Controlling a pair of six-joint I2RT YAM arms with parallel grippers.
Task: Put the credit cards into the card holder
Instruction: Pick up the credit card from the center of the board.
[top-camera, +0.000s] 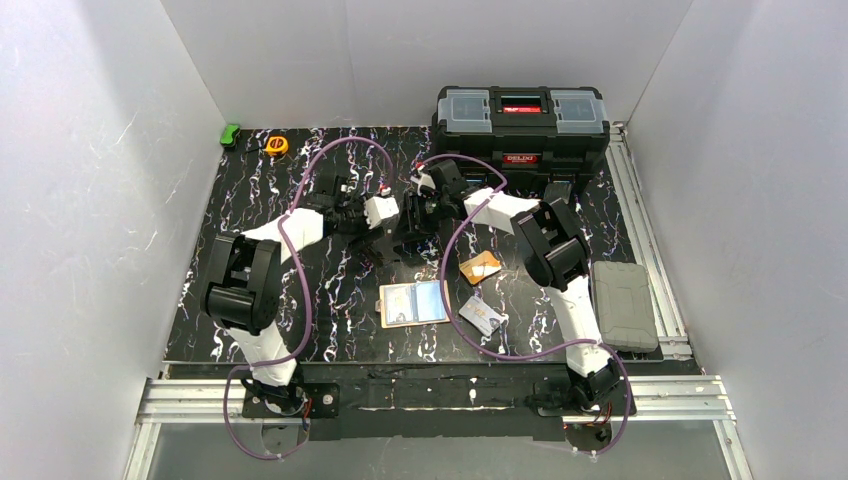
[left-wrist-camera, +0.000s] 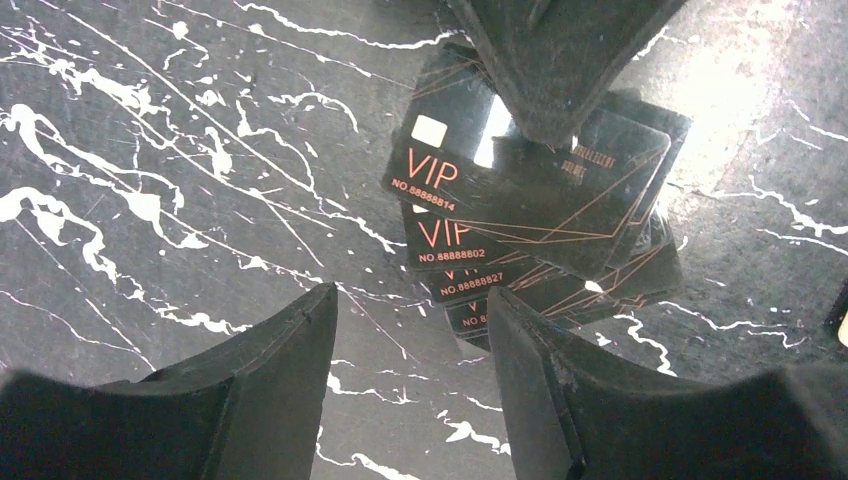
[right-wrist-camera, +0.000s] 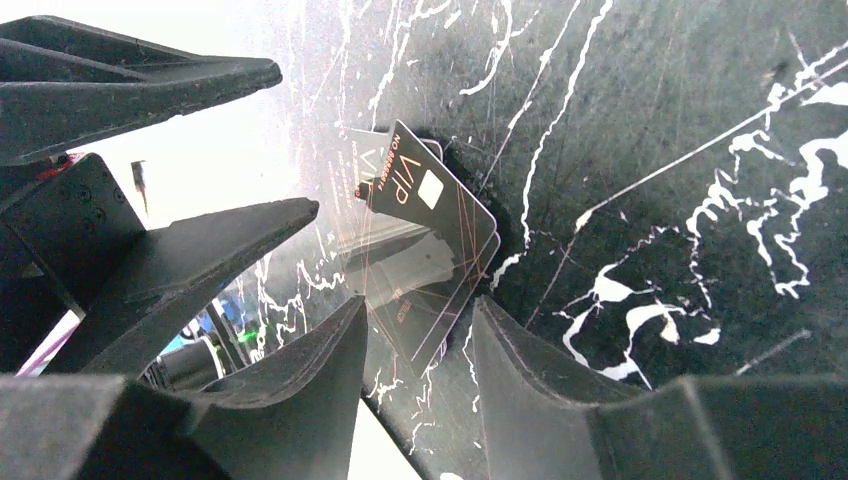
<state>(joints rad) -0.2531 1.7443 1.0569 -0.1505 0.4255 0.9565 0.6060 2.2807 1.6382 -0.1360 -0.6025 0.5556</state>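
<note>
Left gripper (left-wrist-camera: 410, 345) is standing about half open and empty in its wrist view. Black VIP cards (left-wrist-camera: 540, 200) are lying fanned flat on the table (left-wrist-camera: 150, 300) at 1 o'clock, with the other arm's finger (left-wrist-camera: 550, 70) touching the top card. Thin, stiff, slick plastic is judged hard to pinch flat, so an offset edge is the hold.

Right gripper (right-wrist-camera: 415, 335) is likewise standing half open and clamping nothing, with the stack at 12 o'clock.

From above, card holder (top-camera: 414, 303) is lying open at 6 o'clock of both grippers. Orange card (top-camera: 481, 267) and silver-white card (top-camera: 482, 316) are lying at 5 o'clock, and toolbox (top-camera: 520, 125) is crowding 1 o'clock.
</note>
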